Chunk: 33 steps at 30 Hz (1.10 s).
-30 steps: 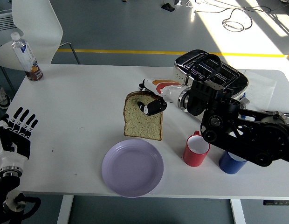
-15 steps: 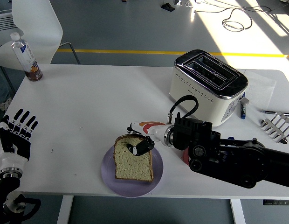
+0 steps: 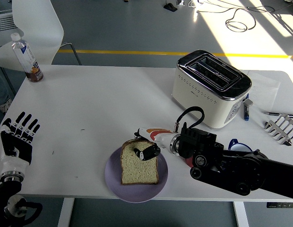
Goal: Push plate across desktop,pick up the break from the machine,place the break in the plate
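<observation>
A slice of bread (image 3: 138, 169) lies on the lilac plate (image 3: 112, 178) near the table's front edge. My right hand (image 3: 145, 144) reaches in from the right and is opening at the slice's top edge, one dark fingertip over its face. The white two-slot toaster (image 3: 210, 87) stands at the back right, its slots showing no bread. My left hand (image 3: 16, 139) rests at the lower left edge with its fingers spread, holding nothing.
A blue cup (image 3: 238, 144) shows partly behind my right forearm. A water bottle (image 3: 27, 56) stands at the far left corner. A pen (image 3: 246, 111) and a white rack (image 3: 281, 127) lie to the right of the toaster. A white chair (image 3: 33, 23) stands behind the table.
My right hand has carried the bread from beside the toaster down and toward me onto the plate. The slice went from hanging upright to lying nearly flat. The left hand has stayed put.
</observation>
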Each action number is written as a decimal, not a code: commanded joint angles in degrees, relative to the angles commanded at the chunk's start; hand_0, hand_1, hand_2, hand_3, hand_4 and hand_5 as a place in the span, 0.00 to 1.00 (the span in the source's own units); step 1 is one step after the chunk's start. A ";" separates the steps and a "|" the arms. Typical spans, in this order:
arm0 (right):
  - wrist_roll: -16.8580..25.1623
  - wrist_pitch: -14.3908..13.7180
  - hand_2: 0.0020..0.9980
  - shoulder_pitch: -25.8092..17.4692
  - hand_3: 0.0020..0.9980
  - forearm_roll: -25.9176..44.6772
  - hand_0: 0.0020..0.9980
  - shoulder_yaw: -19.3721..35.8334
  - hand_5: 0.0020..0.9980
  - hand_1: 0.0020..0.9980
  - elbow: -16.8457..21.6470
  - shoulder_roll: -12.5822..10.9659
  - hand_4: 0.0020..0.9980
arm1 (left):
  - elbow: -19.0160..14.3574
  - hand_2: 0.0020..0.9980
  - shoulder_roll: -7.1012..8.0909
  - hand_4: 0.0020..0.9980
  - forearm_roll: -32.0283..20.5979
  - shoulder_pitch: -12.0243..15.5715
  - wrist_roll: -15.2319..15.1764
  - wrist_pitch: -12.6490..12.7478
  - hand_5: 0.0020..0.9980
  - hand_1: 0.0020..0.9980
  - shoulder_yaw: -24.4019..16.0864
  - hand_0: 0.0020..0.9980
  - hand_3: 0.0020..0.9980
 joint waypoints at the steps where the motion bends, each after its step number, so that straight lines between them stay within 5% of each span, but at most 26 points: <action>1: 0.26 -0.08 0.66 -0.07 0.67 -0.16 0.63 -0.02 0.23 0.66 -0.31 0.10 0.44 | 0.01 0.81 0.00 0.53 0.00 0.01 -0.01 0.00 1.00 0.76 0.02 0.79 0.77; 6: 1.83 -0.59 0.66 -0.32 0.67 -3.00 0.63 -0.17 0.23 0.66 -2.14 0.67 0.44 | -0.03 0.81 0.00 0.53 -0.02 -0.07 -0.10 0.04 1.00 0.76 0.04 0.79 0.77; 7: 2.03 -0.64 0.81 -0.34 0.83 -3.18 0.75 -0.20 0.31 0.76 -2.30 0.71 0.59 | -0.03 0.81 0.00 0.53 -0.03 -0.08 -0.11 0.05 1.00 0.76 0.04 0.79 0.77; 16: 3.97 -1.37 0.88 -0.36 0.88 -5.25 0.79 0.12 0.33 0.79 -3.81 0.93 0.62 | 0.00 0.81 0.00 0.53 -0.06 -0.26 -0.17 0.17 1.00 0.76 -0.26 0.79 0.77; 22: 5.15 -4.20 0.91 -0.37 0.91 -7.29 0.82 1.08 0.33 0.82 -4.38 1.06 0.64 | -0.04 0.81 0.00 0.53 -0.06 -0.44 -0.22 0.20 1.00 0.76 -0.36 0.79 0.77; 29: 6.04 -6.25 0.91 -0.56 0.91 -7.84 0.83 4.09 0.33 0.82 -2.91 0.53 0.64 | -0.08 0.81 0.00 0.53 -0.09 -0.50 -0.26 0.23 1.00 0.76 -0.34 0.79 0.77; 33: 7.96 -7.24 0.91 -1.20 0.91 -7.44 0.83 7.92 0.33 0.82 0.98 -0.92 0.64 | -0.23 0.81 0.00 0.53 -0.04 -0.54 -0.31 0.23 1.00 0.76 -0.39 0.79 0.77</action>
